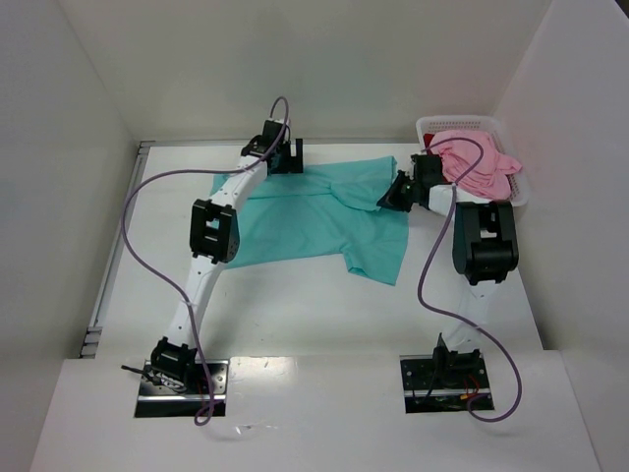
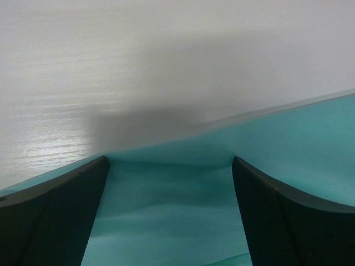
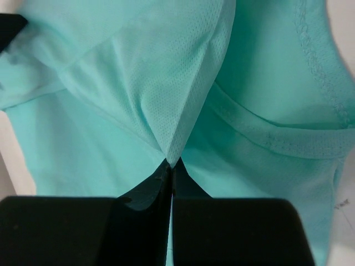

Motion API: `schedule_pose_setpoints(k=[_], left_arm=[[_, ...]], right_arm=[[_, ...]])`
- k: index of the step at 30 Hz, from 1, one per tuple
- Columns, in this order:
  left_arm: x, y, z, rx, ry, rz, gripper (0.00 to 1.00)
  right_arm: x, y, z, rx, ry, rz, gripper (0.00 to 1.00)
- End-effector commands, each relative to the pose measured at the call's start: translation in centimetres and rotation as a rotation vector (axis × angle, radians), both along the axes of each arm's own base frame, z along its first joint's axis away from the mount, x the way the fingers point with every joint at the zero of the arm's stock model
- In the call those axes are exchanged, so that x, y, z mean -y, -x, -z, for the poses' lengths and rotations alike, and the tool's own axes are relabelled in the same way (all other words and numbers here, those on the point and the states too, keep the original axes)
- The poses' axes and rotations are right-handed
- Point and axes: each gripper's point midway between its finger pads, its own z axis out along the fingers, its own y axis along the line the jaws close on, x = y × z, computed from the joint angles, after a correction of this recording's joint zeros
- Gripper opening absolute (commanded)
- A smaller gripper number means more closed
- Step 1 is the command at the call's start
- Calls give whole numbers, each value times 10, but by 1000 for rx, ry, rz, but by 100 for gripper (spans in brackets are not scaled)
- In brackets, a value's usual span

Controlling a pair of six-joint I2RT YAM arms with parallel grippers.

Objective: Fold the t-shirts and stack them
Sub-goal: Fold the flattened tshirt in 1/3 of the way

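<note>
At centre of surface (image 1: 295, 315), teal t-shirt (image 1: 324, 211) lies spread, partly rumpled. Right jaws closed, pinching thin fabric fold at shirt's right side. Left jaws wide open over far edge, gripping nothing. Risk: shallow pinch slips, or one-sided pull bunches cloth. Pink t-shirt (image 1: 477, 162) sits in white basket (image 1: 462, 125). No readable writing.

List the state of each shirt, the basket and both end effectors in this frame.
teal t-shirt, spread on the table, partly folded.
pink t-shirt, crumpled in the basket.
basket, upright, holding the pink t-shirt.
left end effector, open, at the teal t-shirt's far edge.
right end effector, shut on a fold of the teal t-shirt.
</note>
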Motion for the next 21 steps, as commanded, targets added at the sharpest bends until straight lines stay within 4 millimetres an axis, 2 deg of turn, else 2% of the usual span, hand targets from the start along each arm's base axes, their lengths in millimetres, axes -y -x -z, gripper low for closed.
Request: schedule_pose_setpoints(k=[1, 3, 4, 5, 7, 8, 9, 12, 13, 14, 15, 16, 17, 19, 20, 21], left_arm=[[1, 3, 8, -32, -11, 4, 100], [7, 6, 15, -51, -17, 13, 100], [7, 7, 22, -61, -20, 13, 100], [8, 1, 10, -34, -12, 13, 100], [13, 5, 9, -40, -22, 30, 100], [13, 6, 20, -56, -27, 30, 100], [14, 2, -7, -8, -12, 30, 100], [13, 6, 2, -28, -25, 36, 100], [9, 10, 14, -53, -50, 38, 100], [15, 9, -6, -21, -40, 46, 100], [11, 11, -4, -28, -60, 42, 100], [12, 9, -16, -3, -62, 49, 100], [14, 12, -15, -8, -75, 48, 100], [15, 10, -31, 15, -67, 47, 100], [13, 10, -31, 18, -80, 47, 100], [13, 9, -39, 30, -76, 46, 100]], right_arm=[[3, -18, -68, 169, -20, 39, 1], [11, -18, -72, 171, 13, 74, 2], [19, -19, -68, 159, 48, 111, 2], [23, -18, -64, 144, 67, 130, 2], [30, -14, -57, 111, 97, 156, 2], [32, -15, -51, 98, 116, 158, 2], [32, -12, -45, 78, 118, 157, 2], [32, -12, -31, 45, 122, 155, 2], [33, -12, -31, 48, 128, 148, 2], [33, -12, -25, 36, 129, 147, 2], [33, -11, -21, 26, 130, 147, 5], [33, -11, -21, 29, 136, 140, 11], [35, -11, -15, 19, 146, 148, 14], [33, -12, -18, 27, 161, 138, 19], [36, -10, -11, 11, 183, 140, 26], [38, -12, -13, 11, 191, 147, 28]])
